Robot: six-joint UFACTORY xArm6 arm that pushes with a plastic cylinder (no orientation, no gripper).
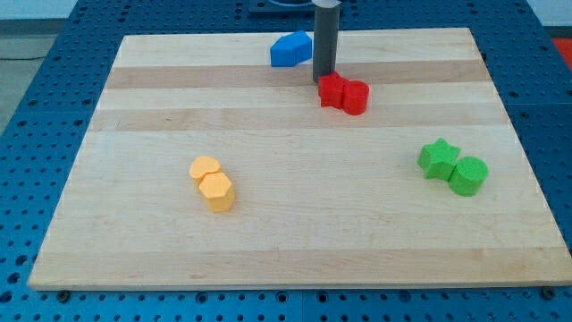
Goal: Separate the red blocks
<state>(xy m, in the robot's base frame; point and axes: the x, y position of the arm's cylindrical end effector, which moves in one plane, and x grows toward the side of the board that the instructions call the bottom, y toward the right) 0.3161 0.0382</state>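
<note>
Blocks — two red blocks [344, 94], two green [453, 166], two yellow [213, 183]

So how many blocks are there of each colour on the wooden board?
Red: 2, a star-like block touching a round cylinder, with my tip at their top-left edge.
Green: 2, a star and a cylinder.
Yellow: 2, a rounded block and a hexagon.
Blue: 2, angular blocks touching each other.
Total: 8 blocks.
</note>
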